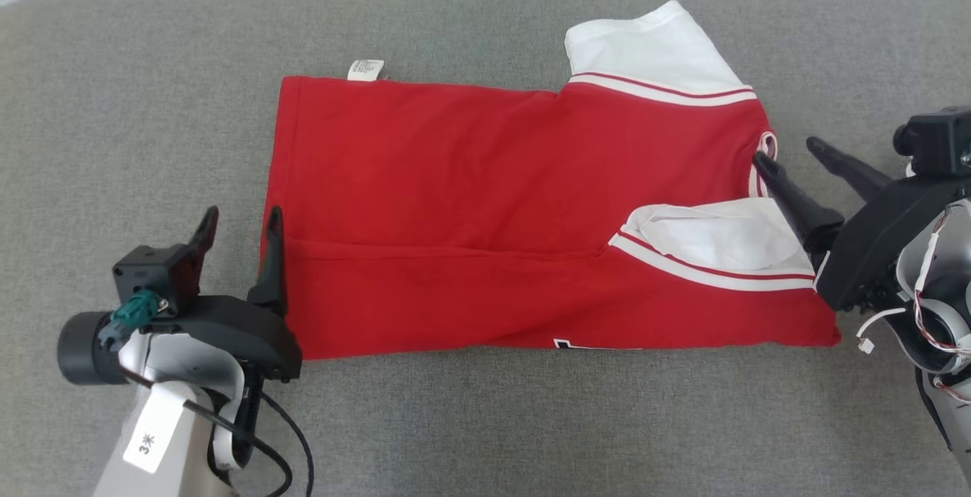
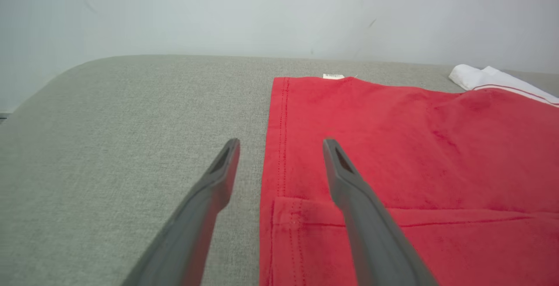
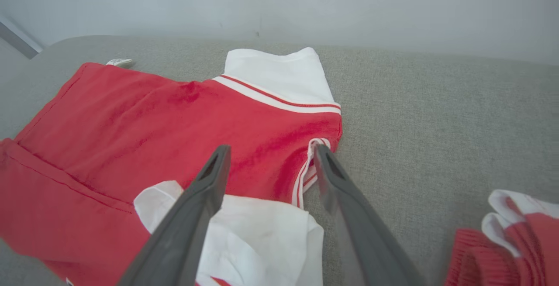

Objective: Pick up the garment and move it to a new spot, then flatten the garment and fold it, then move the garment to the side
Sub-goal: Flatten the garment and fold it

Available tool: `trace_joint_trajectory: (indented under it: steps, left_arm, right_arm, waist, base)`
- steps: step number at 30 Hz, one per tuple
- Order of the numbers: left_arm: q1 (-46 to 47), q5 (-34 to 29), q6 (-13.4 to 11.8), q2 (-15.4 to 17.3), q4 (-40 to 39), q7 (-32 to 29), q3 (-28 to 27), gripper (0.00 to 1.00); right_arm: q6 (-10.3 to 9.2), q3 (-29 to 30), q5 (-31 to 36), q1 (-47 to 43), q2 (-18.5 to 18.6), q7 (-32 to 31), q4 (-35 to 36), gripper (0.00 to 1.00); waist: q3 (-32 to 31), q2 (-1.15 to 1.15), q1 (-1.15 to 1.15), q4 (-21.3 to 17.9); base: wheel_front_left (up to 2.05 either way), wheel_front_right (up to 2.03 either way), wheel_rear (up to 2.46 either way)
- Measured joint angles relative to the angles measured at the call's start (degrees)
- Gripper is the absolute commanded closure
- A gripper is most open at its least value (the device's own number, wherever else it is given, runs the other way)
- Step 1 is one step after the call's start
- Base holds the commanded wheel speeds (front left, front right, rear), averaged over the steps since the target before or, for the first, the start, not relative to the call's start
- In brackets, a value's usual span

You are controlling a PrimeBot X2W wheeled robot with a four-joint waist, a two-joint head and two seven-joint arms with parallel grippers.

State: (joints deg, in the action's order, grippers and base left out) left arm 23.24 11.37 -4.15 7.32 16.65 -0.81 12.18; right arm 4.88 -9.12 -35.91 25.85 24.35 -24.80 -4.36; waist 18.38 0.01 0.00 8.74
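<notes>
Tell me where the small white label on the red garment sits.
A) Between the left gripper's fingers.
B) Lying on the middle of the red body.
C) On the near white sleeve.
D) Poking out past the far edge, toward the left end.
D: in the head view the white label sticks out beyond the far edge of the red garment, close to its far left corner.

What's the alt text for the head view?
A red T-shirt with white sleeves lies partly folded on a grey fabric surface. The left gripper is open at its hem, and the right gripper is open at its collar.
</notes>
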Motion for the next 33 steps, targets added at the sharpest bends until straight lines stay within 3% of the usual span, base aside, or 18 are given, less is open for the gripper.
trace_joint_trajectory:
  steps: [5, 9, 13, 22, 27, 33]
  left_arm:
    - [0.71, -0.74, -0.47, 0.96, -0.37, 5.88, -1.07, 0.00]
    - [-0.25, -0.59, -0.66, -0.08, -2.02, 9.92, -1.47, 0.00]
    - [-3.55, -0.33, -0.94, -1.11, -2.83, 13.77, -1.26, 0.00]
    - [-12.36, -0.80, -1.37, -1.20, -3.88, 14.47, -0.22, 0.00]
    - [-16.10, -0.77, -1.34, -0.69, -5.34, 14.55, -0.19, 0.00]
    - [-21.74, -0.21, -0.86, 0.78, -6.49, 14.56, -0.80, 0.00]
  right_arm:
    - [-0.08, 1.46, 1.76, -0.13, -2.32, 7.39, 0.70, 0.00]
    - [-0.56, 1.75, 3.04, -1.39, -3.89, 11.96, 1.10, 0.00]
    - [-3.18, 2.42, 6.12, -5.38, -5.68, 17.86, 1.49, 0.00]
    - [-8.71, 3.43, 9.92, -14.59, -9.11, 27.47, 0.88, 0.00]
    - [-9.93, 4.85, 10.36, -19.00, -10.50, 31.33, 0.69, 0.00]
    - [-9.94, 3.98, 10.47, -21.80, -12.51, 34.28, 0.54, 0.00]
  waist:
    - [-1.52, 0.00, 0.00, -0.04]
    - [-2.81, 0.00, 0.00, -0.24]
    - [-4.87, 0.00, 0.00, -0.68]
    - [-10.32, -0.02, -0.01, -1.69]
    - [-13.22, -0.02, -0.01, -1.99]
    - [-15.86, -0.02, -0.01, -2.73]
  base:
    - [0.00, 0.00, 0.00]
    - [0.00, 0.00, 0.00]
    - [0.00, 0.00, 0.00]
    - [0.00, 0.00, 0.00]
    - [0.00, 0.00, 0.00]
    - [0.00, 0.00, 0.00]
